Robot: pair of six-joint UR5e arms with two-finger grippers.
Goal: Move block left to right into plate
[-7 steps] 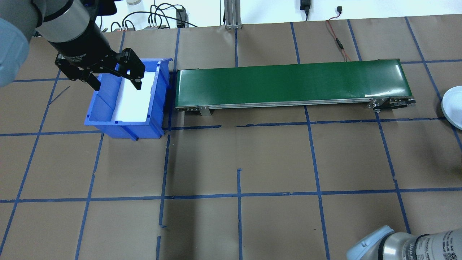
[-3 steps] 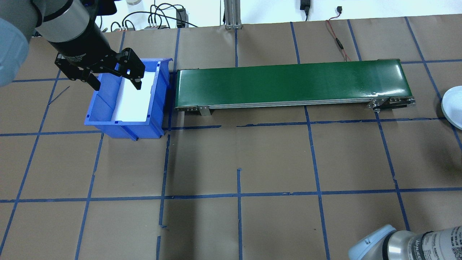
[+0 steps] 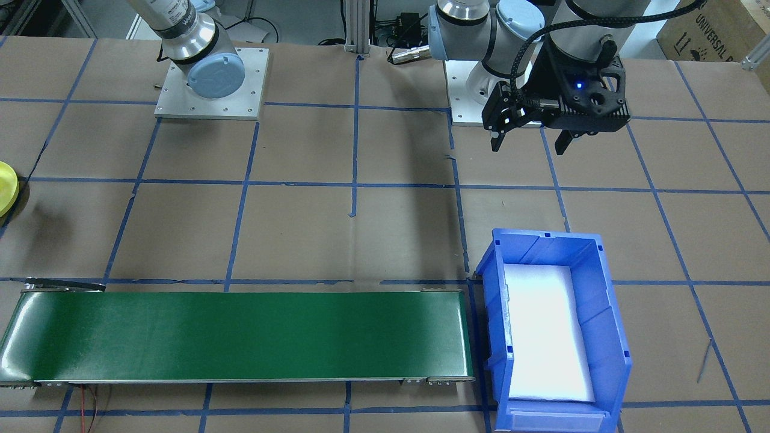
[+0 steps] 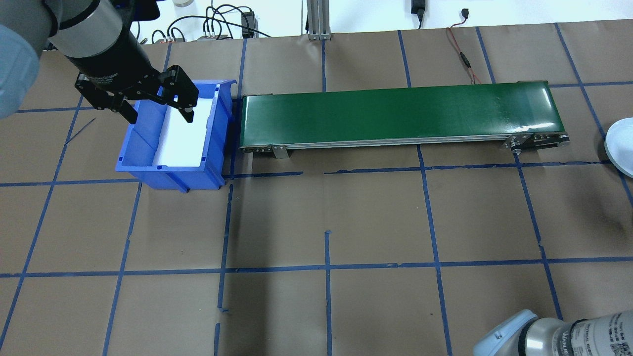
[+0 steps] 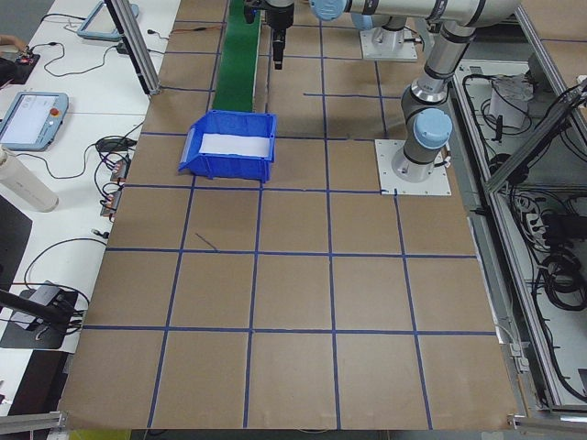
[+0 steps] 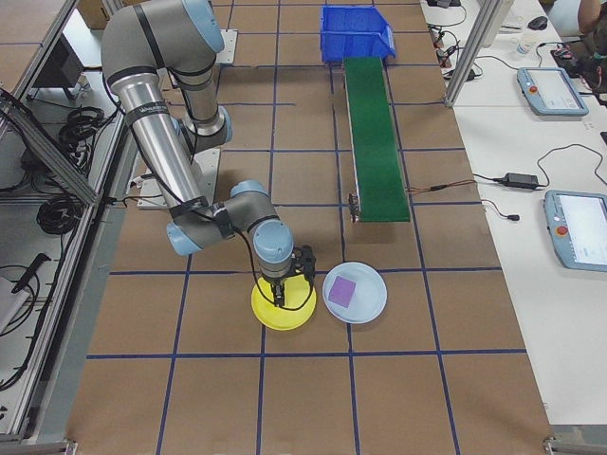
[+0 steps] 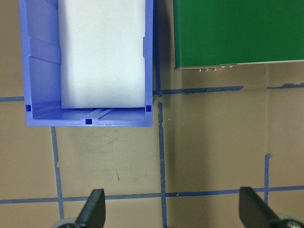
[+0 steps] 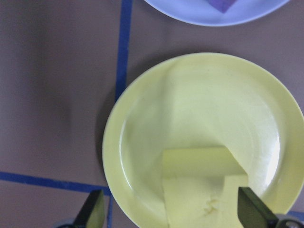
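A pale yellow block (image 8: 202,183) lies in the yellow plate (image 8: 199,99), which rests on the brown table. My right gripper (image 8: 173,211) hovers just above the plate, open, its fingers to either side of the block. From the table's end the right gripper (image 6: 283,296) shows over the plate (image 6: 285,313). The plate (image 3: 5,187) also peeks in at the front view's left edge. My left gripper (image 4: 160,116) hangs open and empty by the blue bin (image 4: 217,148). In its own wrist view the left gripper (image 7: 173,211) is over bare table.
The blue bin (image 3: 613,337) has a white foam lining and holds no loose block. A green conveyor belt (image 4: 395,113) runs from the bin toward the plates. A white plate (image 6: 370,308) with a purple block (image 6: 342,291) sits beside the yellow one.
The right arm's section at the bottom edge of the overhead view has shifted slightly. The left gripper and the bin have not moved.
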